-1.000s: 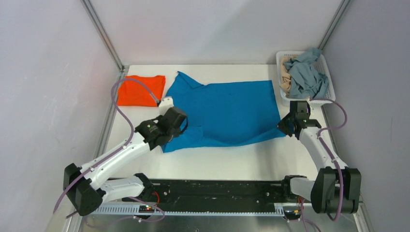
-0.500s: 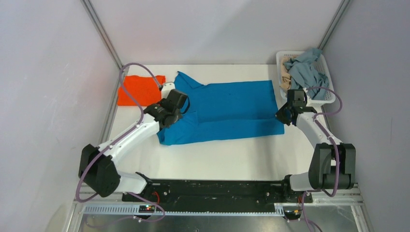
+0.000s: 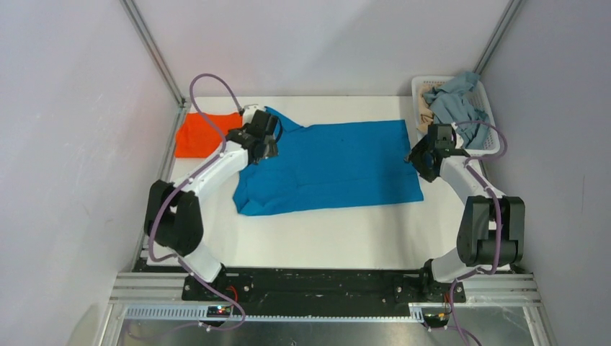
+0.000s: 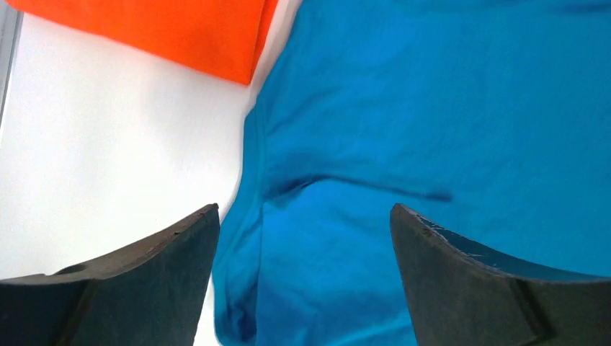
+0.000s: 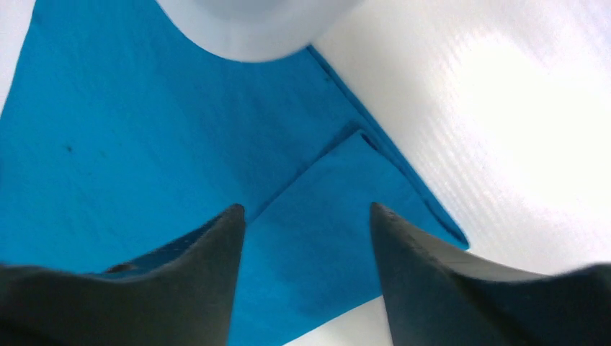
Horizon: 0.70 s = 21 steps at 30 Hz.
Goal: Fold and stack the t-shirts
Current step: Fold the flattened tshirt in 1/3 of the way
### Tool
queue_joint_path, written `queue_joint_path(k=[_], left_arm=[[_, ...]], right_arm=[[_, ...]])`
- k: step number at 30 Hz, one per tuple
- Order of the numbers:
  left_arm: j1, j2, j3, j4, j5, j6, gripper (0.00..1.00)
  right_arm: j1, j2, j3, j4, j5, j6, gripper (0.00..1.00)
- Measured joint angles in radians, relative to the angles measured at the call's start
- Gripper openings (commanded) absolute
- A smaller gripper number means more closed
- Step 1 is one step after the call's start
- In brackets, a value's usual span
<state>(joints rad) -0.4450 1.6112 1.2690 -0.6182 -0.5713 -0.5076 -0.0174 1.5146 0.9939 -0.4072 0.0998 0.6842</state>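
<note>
A blue t-shirt [image 3: 331, 162] lies flat across the middle of the white table, its near part folded back over itself. The folded layer's edge and corner show on the blue t-shirt [image 5: 144, 130] in the right wrist view. A folded orange t-shirt [image 3: 198, 133] lies at the back left, just beside the blue one. My left gripper [image 3: 266, 148] hovers open over the blue shirt's left end, near the sleeve. In the left wrist view blue cloth [image 4: 432, 130] fills the gap between the open left gripper [image 4: 302, 216] and nothing is pinched. My right gripper [image 3: 421, 160] stands open over the shirt's right edge, empty.
A white basket [image 3: 492, 115] at the back right holds crumpled grey-blue and tan garments [image 3: 450, 108], close behind my right wrist. Bare white table [image 3: 331, 238] runs between the blue shirt and the arm bases. Metal frame posts and grey walls close in both sides.
Both arms carried the blue shirt's near edge toward the back, folding it over. Both grippers, shut on the cloth before, have opened and let it go.
</note>
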Motion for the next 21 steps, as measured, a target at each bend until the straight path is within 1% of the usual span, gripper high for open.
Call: queue_joint_path(k=[1, 3, 5, 8, 10, 12, 15, 18, 21], left_arm=[[0.012, 0.026, 0.032, 0.003, 0.003, 0.007, 0.99], [0.028, 0.047, 0.071, 0.011, 0.012, 0.013, 1.0], [0.038, 0.039, 0.084, 0.015, 0.03, 0.011, 1.0], [0.04, -0.007, 0.056, 0.025, 0.078, 0.008, 1.0], [0.038, -0.076, -0.019, 0.039, 0.12, -0.009, 1.0], [0.033, -0.142, -0.1, 0.047, 0.166, -0.024, 1.0], [0.014, -0.229, -0.229, 0.081, 0.271, -0.042, 1.0], [-0.03, -0.264, -0.323, 0.143, 0.391, -0.055, 1.0], [-0.064, -0.262, -0.376, 0.195, 0.469, -0.071, 1.0]], right_arm=[[-0.001, -0.002, 0.01, -0.001, 0.003, 0.0, 0.86], [0.001, -0.01, 0.024, -0.007, 0.018, 0.003, 0.92], [0.008, -0.037, 0.026, -0.032, 0.041, 0.0, 0.93], [0.042, -0.101, 0.023, -0.073, 0.068, -0.005, 0.94], [0.078, -0.163, 0.003, -0.081, 0.072, -0.008, 0.95], [0.111, -0.222, -0.035, -0.071, 0.067, -0.013, 0.98], [0.158, -0.276, -0.122, -0.024, 0.004, -0.031, 0.99], [0.18, -0.249, -0.173, 0.016, -0.072, -0.036, 0.99], [0.201, -0.188, -0.184, 0.048, -0.126, -0.045, 0.99]])
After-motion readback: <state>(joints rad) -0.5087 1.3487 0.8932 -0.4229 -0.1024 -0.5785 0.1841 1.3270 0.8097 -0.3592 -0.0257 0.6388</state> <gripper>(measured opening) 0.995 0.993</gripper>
